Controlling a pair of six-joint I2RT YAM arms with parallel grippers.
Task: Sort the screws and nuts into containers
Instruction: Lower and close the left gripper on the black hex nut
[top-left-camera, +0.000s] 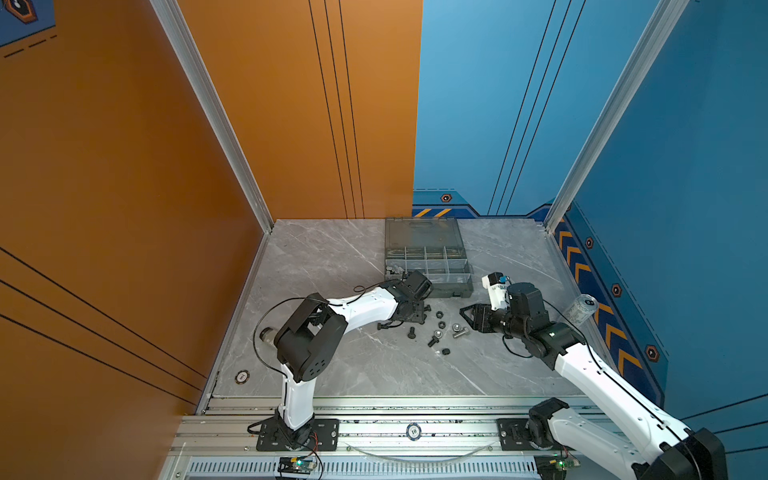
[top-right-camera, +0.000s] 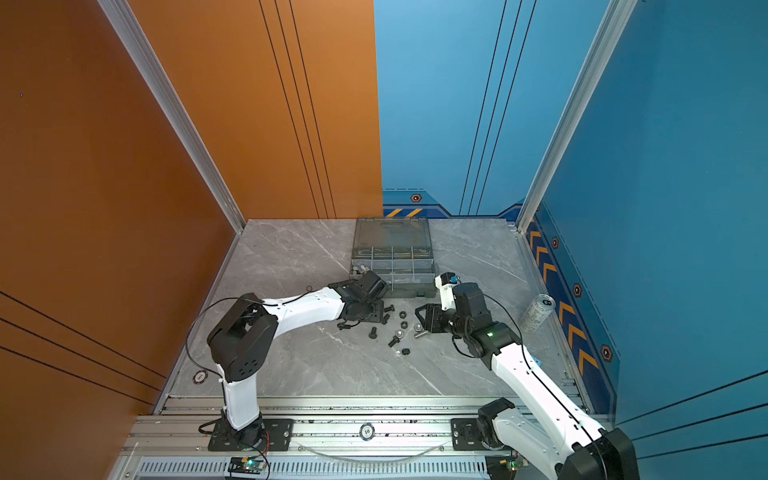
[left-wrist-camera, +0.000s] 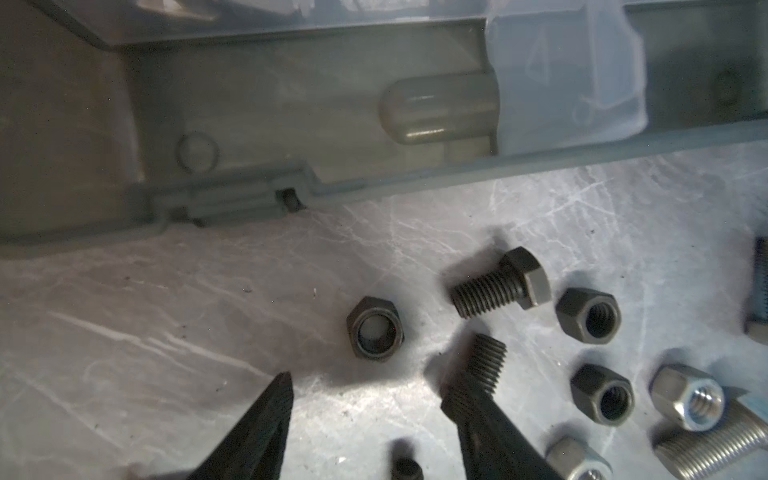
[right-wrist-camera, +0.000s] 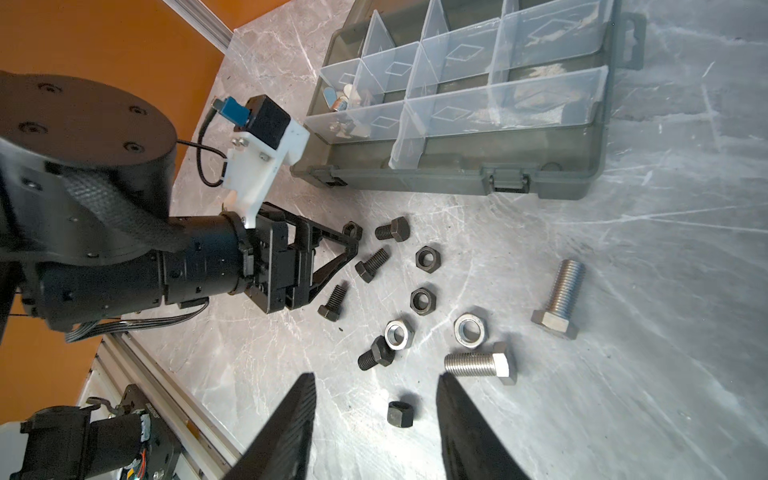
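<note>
Closest of all, a poker chip (top-left-camera: 413, 431) sat on the front rail, and a second chip (top-left-camera: 242, 377) lay at the front left corner of the grey surface (top-left-camera: 332, 257). Beyond them the screws (right-wrist-camera: 372, 264) and nuts (right-wrist-camera: 428, 258) lay loose about the middle, all flat on their sides, with a lone black nut (top-left-camera: 445, 351) frontmost.

The right claw (right-wrist-camera: 376, 386) reached in from the right. Its jaws stood apart and gripped nothing, and that nut showed in the gap, touched by neither. One long silver screw (right-wrist-camera: 559, 293) pointed its thread at the box, but in both top views this claw hid it.

The left claw (left-wrist-camera: 368, 388) was also moderately wide and empty, with another black nut (left-wrist-camera: 376, 328) just ahead of its tips. One finger (left-wrist-camera: 478, 415) covered part of a black screw. A short black screw (left-wrist-camera: 498, 286) lay roughly along the box's front wall.

A drink can (top-left-camera: 582, 307) stood at the right edge. Toward the back edge sat the box (top-left-camera: 451, 291), its lid (top-left-camera: 422, 232) folded open behind. The left arm's wrist covered its front left corner. Some silver pieces (right-wrist-camera: 345, 99) in the compartments there were too small to tell apart.
</note>
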